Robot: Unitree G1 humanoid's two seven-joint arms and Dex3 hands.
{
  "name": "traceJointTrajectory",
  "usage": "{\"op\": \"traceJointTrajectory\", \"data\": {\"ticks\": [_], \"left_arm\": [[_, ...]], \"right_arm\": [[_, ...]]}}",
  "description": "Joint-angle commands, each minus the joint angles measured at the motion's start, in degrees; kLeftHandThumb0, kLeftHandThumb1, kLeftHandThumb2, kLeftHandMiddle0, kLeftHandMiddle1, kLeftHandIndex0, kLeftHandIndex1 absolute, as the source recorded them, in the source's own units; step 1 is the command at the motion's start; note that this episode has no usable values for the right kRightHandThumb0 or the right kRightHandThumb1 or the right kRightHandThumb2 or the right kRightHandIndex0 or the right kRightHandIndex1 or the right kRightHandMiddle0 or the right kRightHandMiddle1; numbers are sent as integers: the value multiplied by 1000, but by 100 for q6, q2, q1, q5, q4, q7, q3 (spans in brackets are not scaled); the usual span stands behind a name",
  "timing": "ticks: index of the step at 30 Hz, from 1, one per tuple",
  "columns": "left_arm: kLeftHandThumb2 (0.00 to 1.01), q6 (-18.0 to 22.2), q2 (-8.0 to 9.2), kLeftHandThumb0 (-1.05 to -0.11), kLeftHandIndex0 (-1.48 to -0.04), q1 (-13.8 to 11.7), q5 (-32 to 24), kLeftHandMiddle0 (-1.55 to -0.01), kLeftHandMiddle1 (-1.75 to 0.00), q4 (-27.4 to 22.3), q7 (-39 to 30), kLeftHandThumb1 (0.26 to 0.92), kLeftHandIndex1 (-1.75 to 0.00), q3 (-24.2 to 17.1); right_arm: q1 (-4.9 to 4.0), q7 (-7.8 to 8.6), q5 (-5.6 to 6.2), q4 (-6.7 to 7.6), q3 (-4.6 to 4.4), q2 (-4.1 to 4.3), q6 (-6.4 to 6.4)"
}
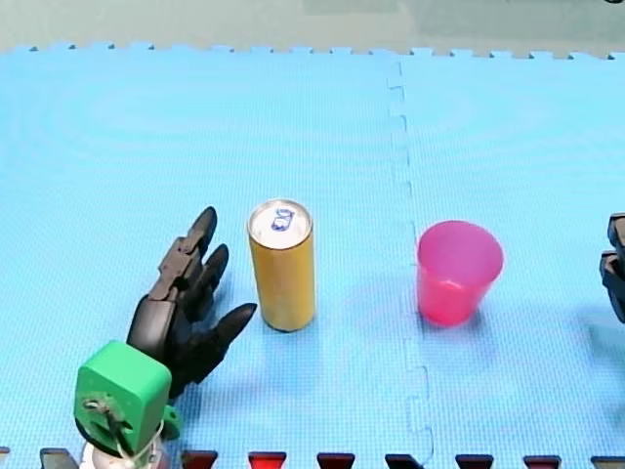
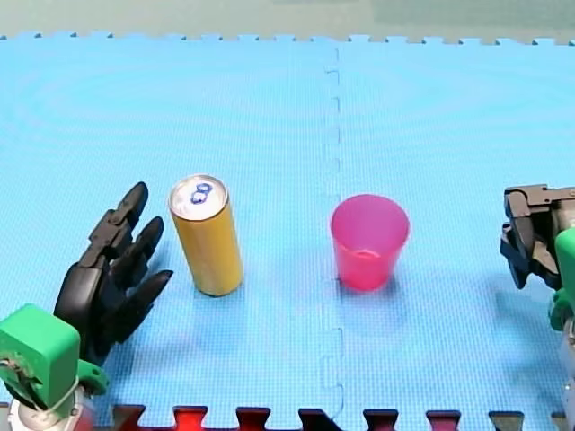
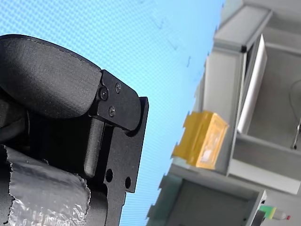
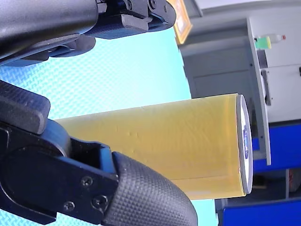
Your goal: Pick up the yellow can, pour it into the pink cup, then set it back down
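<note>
First head view is showing the left hand at the near left of the blue foam mat. It is released and grasping nothing, and its black fingers are pointing toward the far side. A green housing is sitting on its wrist, nearer than the hand. The lowest finger is reaching toward the base of the yellow can; its tip is just beside the can, and I cannot tell whether it is touching.

The can is standing upright on the mat just right of the left hand, its silver top with the pull tab facing up. In the second wrist view the can's yellow side is lying between dark fingers, with blue mat showing behind it.

Right of the can, a toothed seam is running from far to near across the mat. The pink cup is standing upright and mouth-up just right of that seam, well apart from the can.

Farther right, at the mat's right edge, the right hand is holding nothing and is well apart from the cup; whether it is released or clenched I cannot tell.

In the first wrist view a black hand casing wrapped in grey tape is hanging over the mat, and a yellow box is sitting beyond the mat's edge against grey furniture.
</note>
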State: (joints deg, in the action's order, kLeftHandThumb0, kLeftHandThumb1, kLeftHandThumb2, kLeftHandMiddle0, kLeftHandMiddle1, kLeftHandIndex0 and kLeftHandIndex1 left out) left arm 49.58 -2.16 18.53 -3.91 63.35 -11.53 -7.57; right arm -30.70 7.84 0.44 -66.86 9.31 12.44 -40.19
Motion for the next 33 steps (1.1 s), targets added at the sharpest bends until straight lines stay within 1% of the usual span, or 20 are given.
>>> {"op": "traceJointTrajectory", "data": {"ticks": [1, 9, 18, 27, 33], "left_arm": [[53, 40, 29, -1048, -207, 41, 26, -250, -6, 41, 18, 921, -8, 3], [51, 83, 42, -1048, -198, 82, 33, -251, -5, 130, -13, 921, -1, -16], [50, 113, 43, -1048, -194, 118, 18, -253, -5, 196, -63, 921, 0, -44], [53, 138, 15, -1048, -192, 155, 10, -255, -5, 245, -99, 921, 0, -72], [58, 162, -6, -1048, -190, 174, 24, -256, -5, 268, -69, 921, 0, -80]], "right_arm": [[-19, 2, 23, -9, 15, 36, -17], [-30, -48, -15, -26, -7, 41, -36], [-17, -22, -8, -38, -3, 41, -82], [-19, -27, -18, -51, -7, 46, -75], [-35, -20, -26, -67, -14, 55, -68]]}}
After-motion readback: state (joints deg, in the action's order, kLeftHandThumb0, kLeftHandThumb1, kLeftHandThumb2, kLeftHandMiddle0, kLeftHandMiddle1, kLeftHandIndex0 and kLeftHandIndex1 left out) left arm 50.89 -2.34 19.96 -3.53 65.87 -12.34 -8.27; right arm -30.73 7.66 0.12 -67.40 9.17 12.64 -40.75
